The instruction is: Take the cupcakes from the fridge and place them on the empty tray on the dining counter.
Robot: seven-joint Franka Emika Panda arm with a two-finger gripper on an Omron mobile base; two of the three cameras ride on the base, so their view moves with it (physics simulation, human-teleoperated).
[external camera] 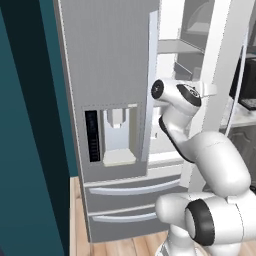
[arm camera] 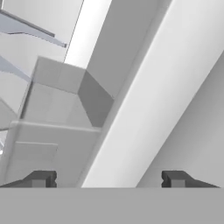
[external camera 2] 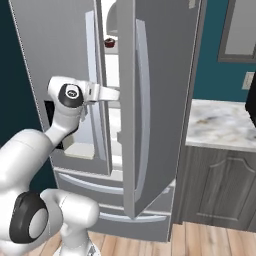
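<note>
Steel fridge (external camera 2: 60, 50) ajar, cupcake (external camera 2: 110, 42) inside — fingers (arm camera: 41, 178) spread wide.

The left base view looks from behind the arm (external camera: 210, 165), on its left side, forward and slightly down, close to the fridge (external camera: 107, 75). The right base view looks from behind on the right side at the same fridge front, and it also takes in a marble counter (external camera 2: 220, 122). Both views share the half-open right door (external camera 2: 142, 100). The hand view looks along the gripper (arm camera: 107, 179), very near the door edge and white inside.
</note>
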